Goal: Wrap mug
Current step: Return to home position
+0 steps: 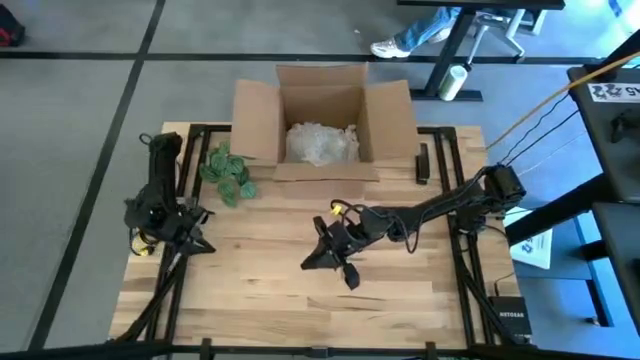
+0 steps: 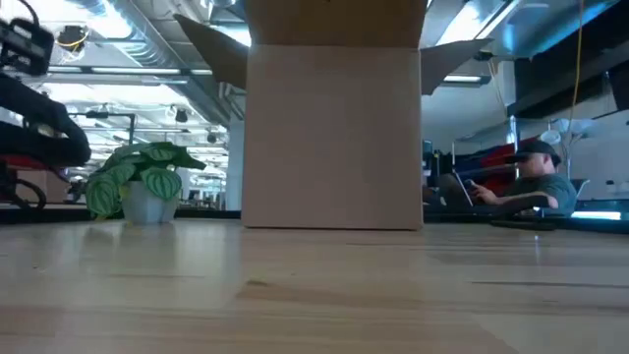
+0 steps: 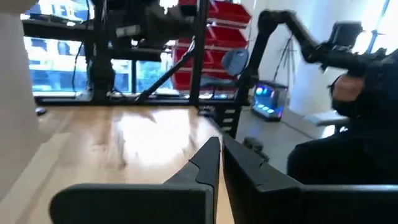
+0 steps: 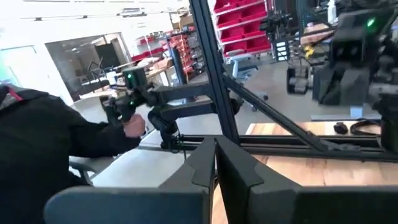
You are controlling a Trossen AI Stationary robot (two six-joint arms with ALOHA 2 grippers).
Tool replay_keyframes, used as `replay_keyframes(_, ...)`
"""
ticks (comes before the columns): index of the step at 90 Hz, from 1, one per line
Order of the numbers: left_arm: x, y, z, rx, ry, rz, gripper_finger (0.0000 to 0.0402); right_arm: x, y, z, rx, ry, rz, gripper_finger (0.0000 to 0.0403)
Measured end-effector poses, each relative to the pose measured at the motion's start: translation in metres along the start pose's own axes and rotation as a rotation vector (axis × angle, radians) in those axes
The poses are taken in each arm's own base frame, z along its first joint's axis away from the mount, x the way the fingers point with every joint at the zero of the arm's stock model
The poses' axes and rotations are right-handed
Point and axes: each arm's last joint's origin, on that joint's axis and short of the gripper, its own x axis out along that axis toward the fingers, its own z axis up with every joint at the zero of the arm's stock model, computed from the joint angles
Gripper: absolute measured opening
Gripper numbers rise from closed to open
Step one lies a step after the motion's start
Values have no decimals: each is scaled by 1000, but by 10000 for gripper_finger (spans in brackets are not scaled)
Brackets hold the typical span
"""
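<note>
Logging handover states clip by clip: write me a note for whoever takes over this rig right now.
Left tool: shut, empty, at the left side of the table.
Right tool: shut, empty, arm stretched out over the table's middle, in front of the box.
Bubble-wrap bundle: lying inside the open box at the far edge; the mug itself is hidden by the wrap.
Done: bundle boxed.
Left: the right arm probably has to pull back to its rest pose; box flaps stand open.
</note>
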Motion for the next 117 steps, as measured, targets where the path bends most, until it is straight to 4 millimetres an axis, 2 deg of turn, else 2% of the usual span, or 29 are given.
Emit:
replay_keyframes(27, 11, 18, -5, -79, -7, 302, 0, -1, -5, 2, 0, -10, -20, 0)
replay_keyframes(43, 18, 29, -4, -74, -29, 414, 0, 0, -5, 1, -5, -28, -16, 0)
replay_keyframes(67, 26, 42, 0, -43, -45, 404, 0, 6, -10, -9, 33, -15, -16, 0)
replay_keyframes(95, 32, 59, 2, 42, -44, 390, 0, 10, -7, 5, 27, 4, 143, 0)
replay_keyframes(117, 33, 76, 2, 71, -23, 365, 0, 10, -6, 3, 60, 35, 176, 0)
